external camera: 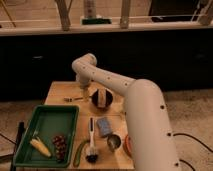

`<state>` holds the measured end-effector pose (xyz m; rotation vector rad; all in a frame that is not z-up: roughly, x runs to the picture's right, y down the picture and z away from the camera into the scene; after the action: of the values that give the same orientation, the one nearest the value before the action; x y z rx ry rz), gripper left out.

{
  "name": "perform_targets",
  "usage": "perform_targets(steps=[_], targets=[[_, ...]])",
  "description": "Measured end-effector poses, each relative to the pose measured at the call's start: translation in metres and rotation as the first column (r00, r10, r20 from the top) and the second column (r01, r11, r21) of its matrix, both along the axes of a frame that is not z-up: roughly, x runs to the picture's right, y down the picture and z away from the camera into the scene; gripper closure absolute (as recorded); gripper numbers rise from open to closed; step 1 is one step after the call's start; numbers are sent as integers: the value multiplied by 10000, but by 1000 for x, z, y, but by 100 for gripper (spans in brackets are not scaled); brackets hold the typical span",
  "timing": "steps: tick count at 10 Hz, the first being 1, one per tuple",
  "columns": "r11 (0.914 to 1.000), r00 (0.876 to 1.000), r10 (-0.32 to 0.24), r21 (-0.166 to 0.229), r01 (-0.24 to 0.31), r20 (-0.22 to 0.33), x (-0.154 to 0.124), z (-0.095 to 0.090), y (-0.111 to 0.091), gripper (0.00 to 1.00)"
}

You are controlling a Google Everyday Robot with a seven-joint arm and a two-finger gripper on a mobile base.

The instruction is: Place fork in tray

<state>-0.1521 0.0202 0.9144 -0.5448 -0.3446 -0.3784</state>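
- The fork (73, 99) is seen lying flat on the desk (59, 90), near the far edge. It lies just left of the dark bowl (101, 98) and is not yet in the tray (49, 124).
- The claw (86, 93) is held low over the desk at the end of the white arm (107, 79). It is placed over the fork.
- Whether the claw is released or clenched cannot be told, and contact with the fork cannot be confirmed.
- The tray is found at the near left of the desk, apart from the fork. A corn cob (41, 146) and dark grapes (60, 145) lie at its near end, while its far half is bare green.
- A dish brush (91, 139), a blue sponge (104, 126) and a metal cup (114, 142) are set to the right of the tray.
- The fork is judged to be light, stiff and smooth metal. It is not expected to bend, but it may slip or pivot if pinched off-centre.
- Because it lies so thin and flat on the desk, a low approach is judged necessary. A grip across the narrow handle near its middle is advised, so that neither end droops.
- Which end carries the tines cannot be made out.
- Release into the bare far half of the tray is suggested.
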Motion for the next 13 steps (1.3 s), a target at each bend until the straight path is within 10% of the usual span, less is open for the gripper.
perform_targets(steps=[13], targets=[[9901,9990,308,-1378,-261,321,-29,68,55,24]])
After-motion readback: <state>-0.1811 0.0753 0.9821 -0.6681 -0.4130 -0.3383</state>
